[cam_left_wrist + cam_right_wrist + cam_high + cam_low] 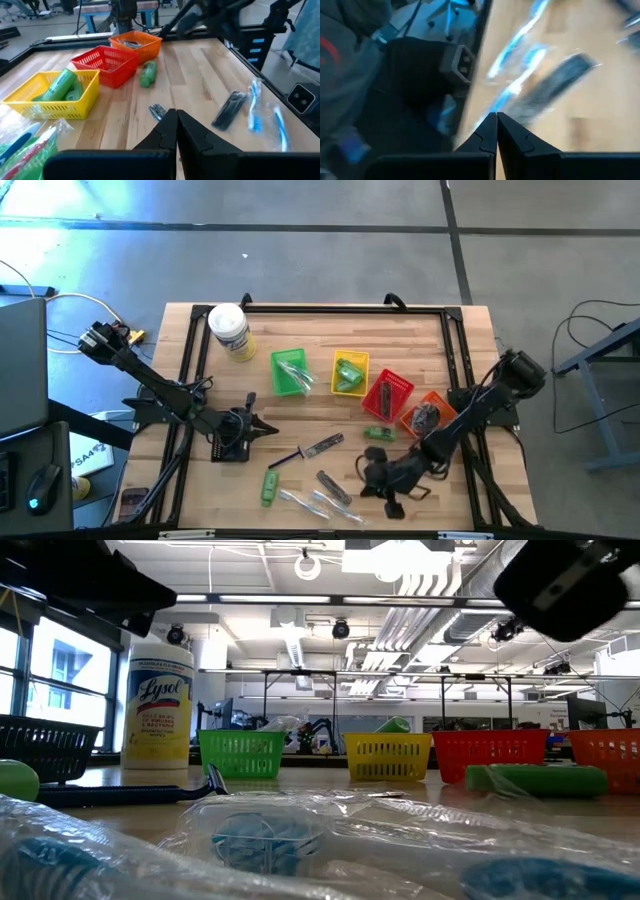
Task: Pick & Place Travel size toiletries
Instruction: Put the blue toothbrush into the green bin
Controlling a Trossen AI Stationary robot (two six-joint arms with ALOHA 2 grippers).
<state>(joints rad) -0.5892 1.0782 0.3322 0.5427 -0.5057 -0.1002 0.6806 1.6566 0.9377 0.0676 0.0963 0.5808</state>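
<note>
Both claws, left claw (pixel 268 430) and right claw (pixel 368 474), pressed together and empty above the surface (pixel 420 340), poised near loose toiletries awaiting sorting into baskets (pixel 350 373)

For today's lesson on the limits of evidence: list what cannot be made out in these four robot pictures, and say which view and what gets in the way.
- Orange basket contents: high view, too small, partly under the right arm.
- Clear packets: low view, too close to the lens and blurred.
- Table items: right wrist view, smeared by blur beyond the shut right gripper.
- Red basket interior: left wrist view, hidden by its mesh wall.
</note>
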